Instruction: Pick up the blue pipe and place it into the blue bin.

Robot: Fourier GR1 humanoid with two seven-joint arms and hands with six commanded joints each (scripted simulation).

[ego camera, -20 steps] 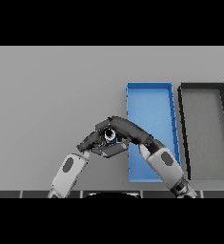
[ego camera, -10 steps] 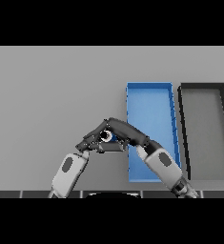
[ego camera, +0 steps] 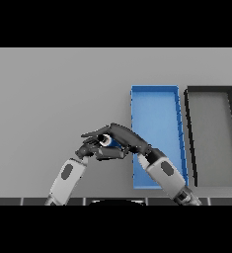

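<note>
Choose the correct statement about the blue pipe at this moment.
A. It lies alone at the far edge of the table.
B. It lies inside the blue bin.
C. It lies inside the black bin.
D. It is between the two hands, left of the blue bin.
D: the blue pipe shows between the left hand and the right hand, left of the blue bin, not in it.

Grey bench (ego camera: 48,89) filling nearly the whole view. Plain matte top, unmarked. Even, soft light; slightly paler toward the far edge, darker toward the near one. Faint shadows only. Dark tray (ego camera: 190,143) at far right, long side running away from the viewer, grey floor inside, black walls. Narrow dark strip with pale lines along the near edge of the bench. No walls or windows in view.
</note>
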